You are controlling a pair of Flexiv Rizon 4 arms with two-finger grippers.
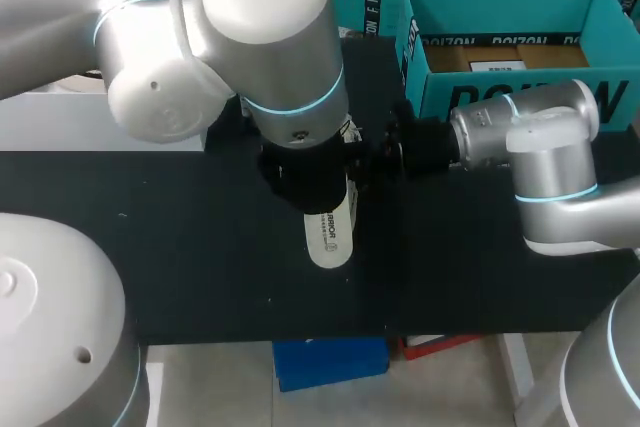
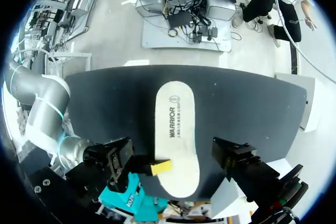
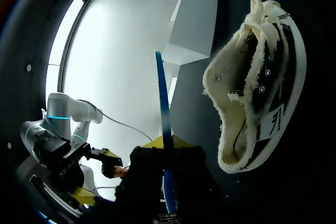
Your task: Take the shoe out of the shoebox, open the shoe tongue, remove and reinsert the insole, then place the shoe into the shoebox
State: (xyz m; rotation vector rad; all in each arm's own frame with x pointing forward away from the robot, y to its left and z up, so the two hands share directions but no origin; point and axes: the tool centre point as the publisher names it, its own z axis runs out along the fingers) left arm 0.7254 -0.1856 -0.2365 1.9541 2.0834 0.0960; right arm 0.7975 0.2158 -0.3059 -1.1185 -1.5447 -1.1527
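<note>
A: Nearest: left arm (image 1: 270, 37). Bulks in from the left, wrist pointing straight down over the middle of the black table (image 1: 180, 247).

B: And the right arm (image 1: 540, 157)?

A: Enters from the right, lying low and level, its end tucked in beside that wrist.

B: Shoebox (image 1: 440, 87)?

A: Teal, open, at the table's far right.

B: Shoe (image 3: 257, 82)?

A: Out on the table, on its side, fleecy lining showing, just beside the right gripper (image 3: 167, 142). Mostly hidden behind the left wrist from above.

B: Insole (image 2: 176, 135)?

A: White, printed face up, stretched out beneath the left gripper (image 1: 310, 192), apart from the shoe.

B: Grips?

A: Right: yellow fingertips (image 2: 160, 167) pinching the insole's edge near its shoebox-side end. Left: spread wide.
</note>
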